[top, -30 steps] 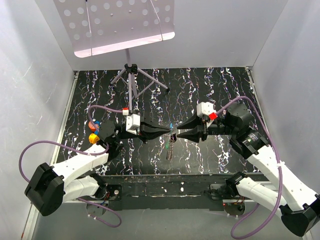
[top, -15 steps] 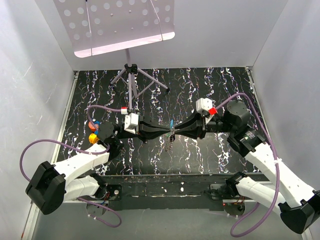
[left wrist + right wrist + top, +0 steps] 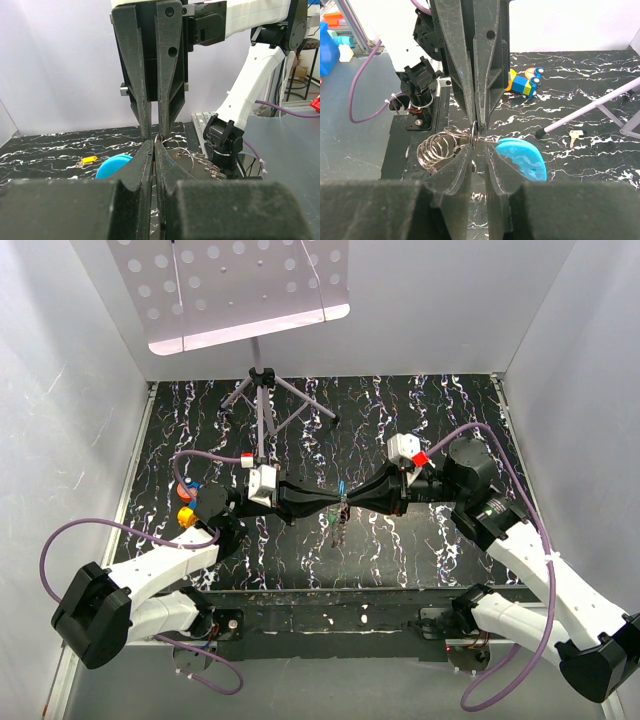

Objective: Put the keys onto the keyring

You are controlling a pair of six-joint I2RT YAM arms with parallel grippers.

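Two grippers are met tip to tip: the left gripper (image 3: 333,504) is pinched on the wire keyring (image 3: 440,149), hung just below its tips; the right gripper (image 3: 351,503) is nearly closed around the same wire, grip uncertain. Its coil should be parted gently, untwisted.

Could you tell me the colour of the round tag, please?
Bright blue tag; right wrist view shows it best.

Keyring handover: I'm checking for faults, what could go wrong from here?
The left gripper and right gripper meet tip to tip at one thin wire of the blue-tagged metal keyring; they might collide or twist it loose. The small pale metal key lies on the black marbled mat, apart; fetching it means one gripper letting go.
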